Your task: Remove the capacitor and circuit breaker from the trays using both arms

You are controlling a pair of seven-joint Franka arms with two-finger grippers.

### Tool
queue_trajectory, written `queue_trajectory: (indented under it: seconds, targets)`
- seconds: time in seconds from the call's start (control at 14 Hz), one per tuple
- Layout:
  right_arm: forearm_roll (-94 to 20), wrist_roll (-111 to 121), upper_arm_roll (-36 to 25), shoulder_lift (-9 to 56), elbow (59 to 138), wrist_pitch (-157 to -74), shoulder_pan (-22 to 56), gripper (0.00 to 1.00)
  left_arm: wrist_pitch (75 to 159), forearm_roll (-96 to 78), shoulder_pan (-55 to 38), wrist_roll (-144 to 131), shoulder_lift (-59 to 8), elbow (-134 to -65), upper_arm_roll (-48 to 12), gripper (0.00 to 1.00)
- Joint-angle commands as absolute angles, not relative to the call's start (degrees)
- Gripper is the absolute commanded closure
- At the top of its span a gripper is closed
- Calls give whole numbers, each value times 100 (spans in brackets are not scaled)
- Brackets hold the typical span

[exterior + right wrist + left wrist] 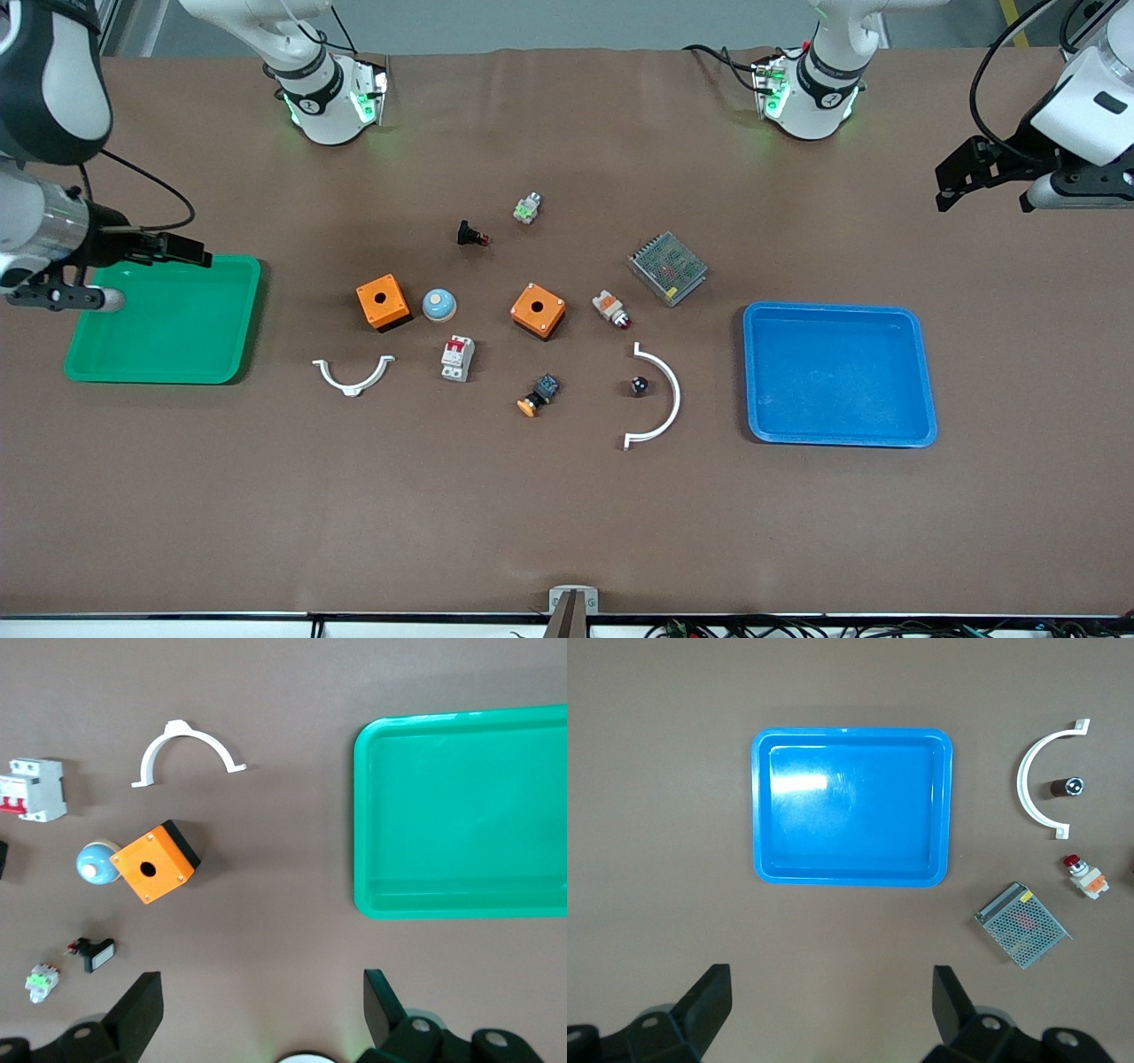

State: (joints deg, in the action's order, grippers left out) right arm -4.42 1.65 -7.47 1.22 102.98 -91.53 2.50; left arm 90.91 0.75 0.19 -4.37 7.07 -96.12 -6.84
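The capacitor [639, 385], a tiny black cylinder with a silvery top, lies inside the curve of a large white half ring [666, 399]. It also shows in the left wrist view [1066, 788]. The breaker [457, 358], a light-grey block with red levers, lies between the two orange boxes, nearer the front camera. It also shows in the right wrist view [33, 788]. My left gripper [961, 177] [831, 979] is open and empty, high over the table's end past the blue tray. My right gripper [177, 250] [263, 979] is open and empty, high over the green tray's edge.
A blue tray [837, 310] and a green tray [164, 377] lie at the table's two ends. Between them lie two orange boxes [383, 301] [538, 311], a blue dome button [438, 304], an indicator lamp [611, 308], a mesh-covered unit [667, 268], a black-blue switch [539, 396] and a small half ring [354, 377].
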Motion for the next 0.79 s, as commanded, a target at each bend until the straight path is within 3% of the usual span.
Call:
queue_trajectory:
  seconds: [0.0, 0.36, 0.71]
  targets:
    - [-290, 158, -668, 88, 9679, -8641, 150, 0, 9053, -26, 88, -414, 756, -9615, -729, 0]
    - [-281, 202, -677, 140, 8589, -8481, 18, 0, 8974, -9, 88, -378, 756, -9607, -729, 0]
    - [-281, 167, -677, 202, 8386, -8543, -114, 0, 8974, 0, 88, -352, 747, -9606, -729, 0]
